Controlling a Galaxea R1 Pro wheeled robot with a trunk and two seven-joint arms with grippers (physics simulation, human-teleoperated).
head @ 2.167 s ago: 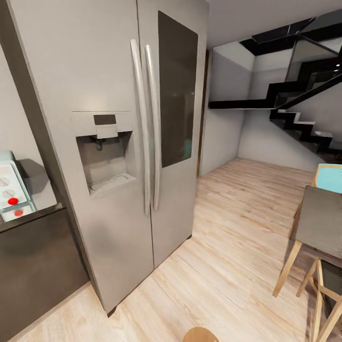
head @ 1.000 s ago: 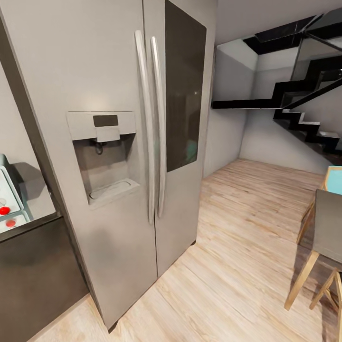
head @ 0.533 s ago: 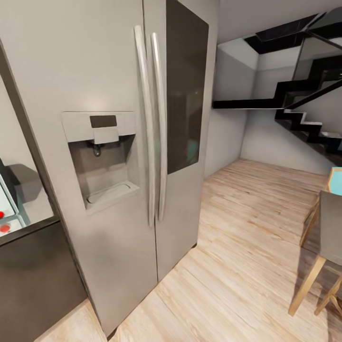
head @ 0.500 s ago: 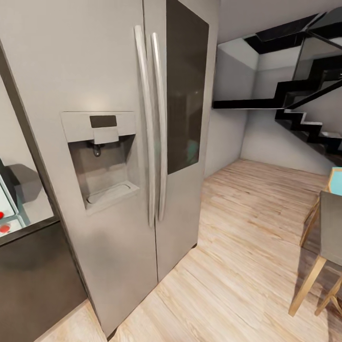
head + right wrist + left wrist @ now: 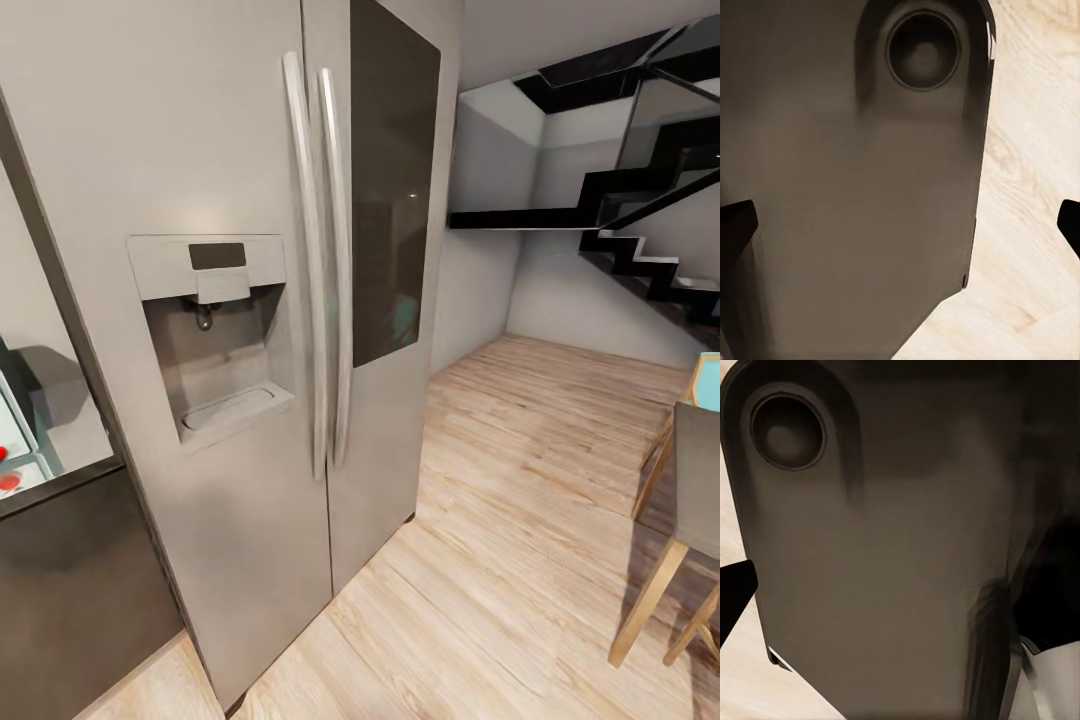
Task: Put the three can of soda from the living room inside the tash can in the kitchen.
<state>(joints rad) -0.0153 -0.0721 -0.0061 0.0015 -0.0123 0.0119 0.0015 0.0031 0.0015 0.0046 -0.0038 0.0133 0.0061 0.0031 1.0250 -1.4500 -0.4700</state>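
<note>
Moved: nothing since half a second ago; view steady.
Fridge point(image 5: 230, 330): close, doors closed.
Floor point(image 5: 520, 520): pale wood.
Stairs point(image 5: 640, 230): far right.
Grippers: both open.

A stainless side-by-side refrigerator point(image 5: 250, 330) with a water dispenser point(image 5: 215, 330) is seen beside a dark counter point(image 5: 60, 480); pale wood floor point(image 5: 500, 520) runs toward a black staircase point(image 5: 640, 240).

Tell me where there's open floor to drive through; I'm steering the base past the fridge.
The widest free patch is the pale wood plank floor, bordered by the tall grey double-door fridge, the black staircase beyond, and the grey-topped wooden-legged stool on the other side. It is crowded beside the fridge, where a dark counter cabinet abuts it.
</note>
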